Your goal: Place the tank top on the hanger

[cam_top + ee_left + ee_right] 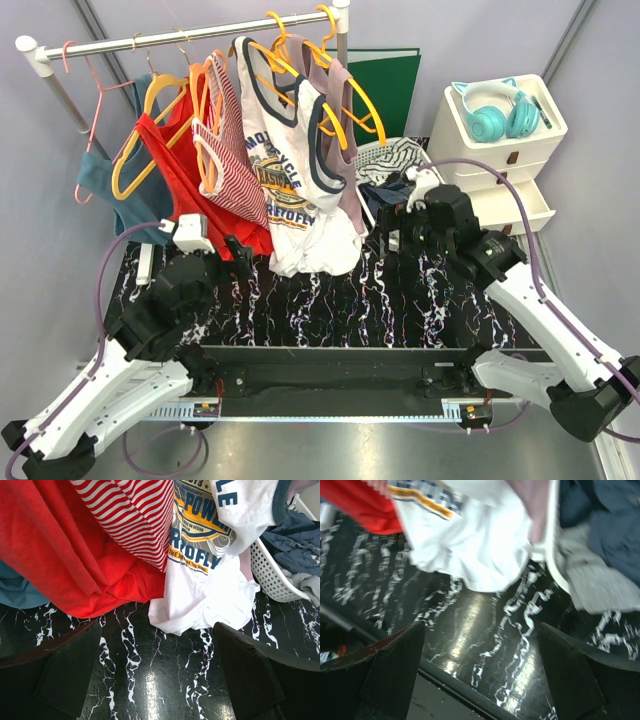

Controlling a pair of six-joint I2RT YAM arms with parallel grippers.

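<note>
The white tank top (290, 175) with navy trim and navy-and-yellow lettering hangs from the rail on an orange-yellow hanger (331, 122). Its hem bunches on the black marbled table. My left gripper (238, 256) is raised just left of the hem, open. In its wrist view, the left gripper (157, 680) frames bare tabletop, with the tank top (210, 595) beyond the fingertips. My right gripper (395, 236) stands open just right of the top. Seen from the right wrist, the right gripper (480, 675) is empty and the tank top (475, 550) lies ahead, untouched.
A red-and-white striped top (228, 150), a red garment (175, 170) and a mauve top (345, 150) hang alongside on the rail (190, 37). A white basket (385, 160) of clothes stands right of them, and a white drawer unit (500, 140) with teal headphones further right.
</note>
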